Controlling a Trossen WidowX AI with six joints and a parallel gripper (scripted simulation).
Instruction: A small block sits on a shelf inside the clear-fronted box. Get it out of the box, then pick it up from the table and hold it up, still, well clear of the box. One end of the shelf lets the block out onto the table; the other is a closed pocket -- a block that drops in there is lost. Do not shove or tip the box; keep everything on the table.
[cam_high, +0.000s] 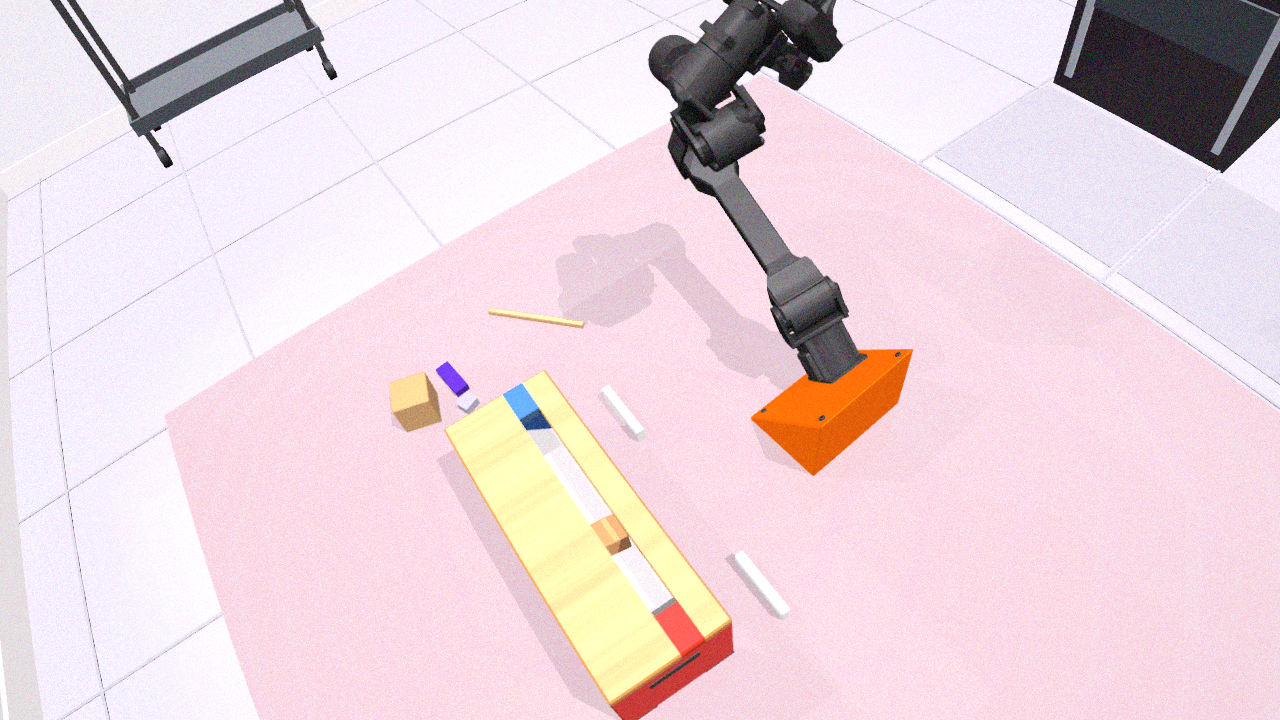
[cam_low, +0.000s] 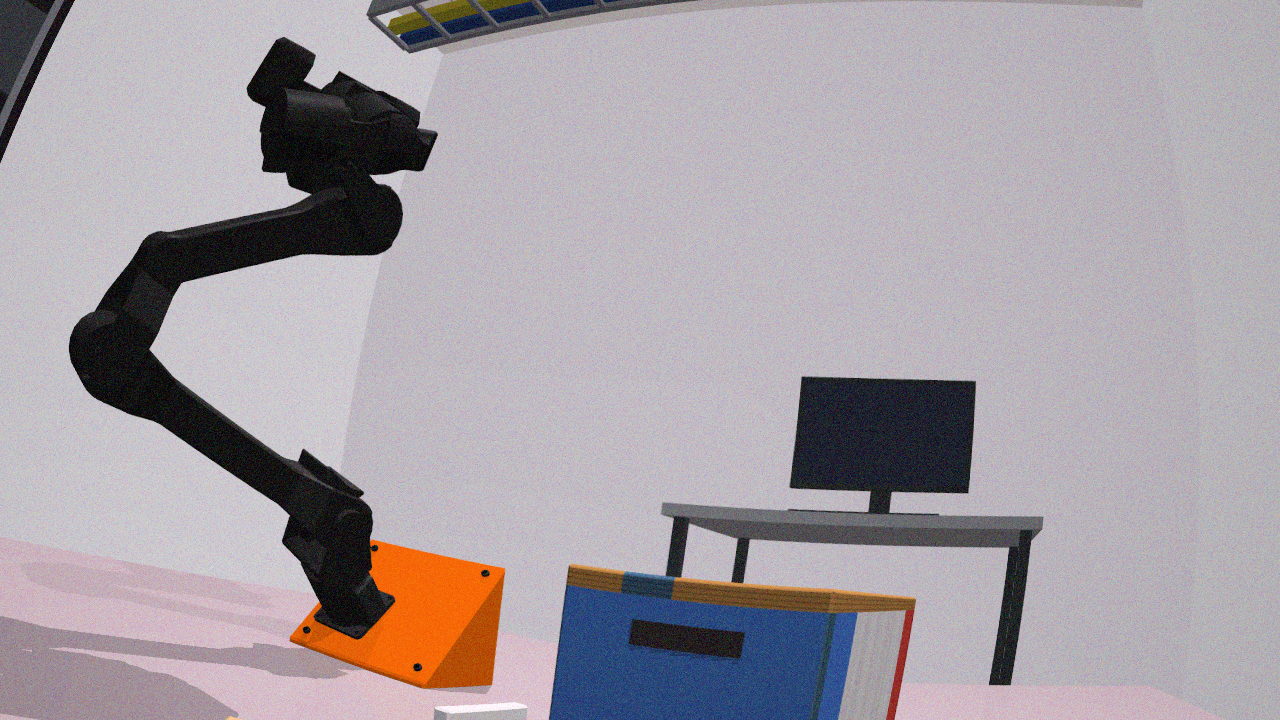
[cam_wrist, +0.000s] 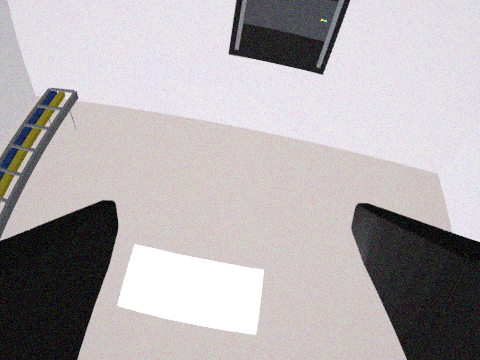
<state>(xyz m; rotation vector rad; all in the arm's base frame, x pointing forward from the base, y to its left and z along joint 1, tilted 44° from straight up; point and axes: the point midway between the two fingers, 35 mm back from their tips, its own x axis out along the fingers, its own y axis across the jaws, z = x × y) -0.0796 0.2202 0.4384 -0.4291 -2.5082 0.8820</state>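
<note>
Bench (cam_high: 984, 537) carrying long box (cam_high: 537, 528), red end near, blue end far. Arm (cam_high: 760, 241) raised high, well apart from box; fingers released, spread wide, grasping nothing. Small block (cam_high: 612, 533) on shelf inside box, nearer red end. Slim stick (cam_high: 535, 317) lying beside. Step in hand: none begun. Next, likely: descending to stick for pushing block toward exit end.

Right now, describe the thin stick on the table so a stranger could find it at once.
Start at the long wooden box on the pink table. Beyond its blue end, toward the arm's shadow, the stick lies flat by itself. It is pale yellow, and far longer and thinner than the white bars beside the box.
</note>
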